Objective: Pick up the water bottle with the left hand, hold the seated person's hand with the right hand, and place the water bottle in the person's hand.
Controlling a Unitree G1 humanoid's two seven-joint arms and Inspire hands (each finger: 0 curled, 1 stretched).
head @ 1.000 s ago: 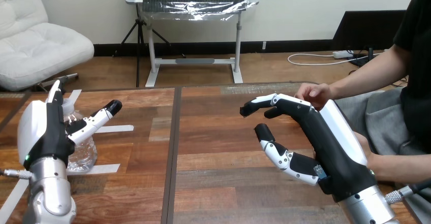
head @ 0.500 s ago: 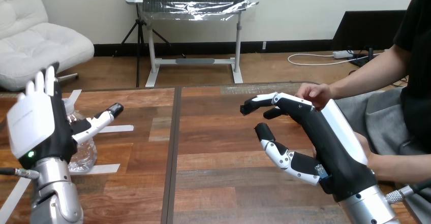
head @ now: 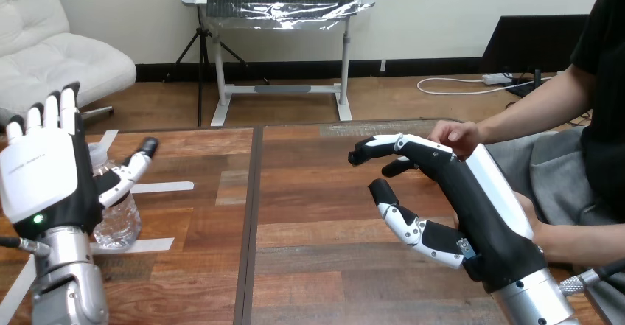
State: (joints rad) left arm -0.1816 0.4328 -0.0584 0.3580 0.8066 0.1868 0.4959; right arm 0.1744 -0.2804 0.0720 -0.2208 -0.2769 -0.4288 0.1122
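Wooden table (head: 317, 214): water bottle (head: 118, 220) upright at left, white tape strips (head: 166, 187) beside.

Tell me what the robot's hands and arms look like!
Both hands, the left hand and the right hand, are black with white shells on their backs and black-and-white jointed fingers. A small green light glows on the left one. The forearms are shiny silver.

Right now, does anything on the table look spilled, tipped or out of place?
Nothing stands out. The water bottle appears upright, partly hidden behind the open left hand, with no water on the table. The right hand is open next to the person's hand, not holding it.
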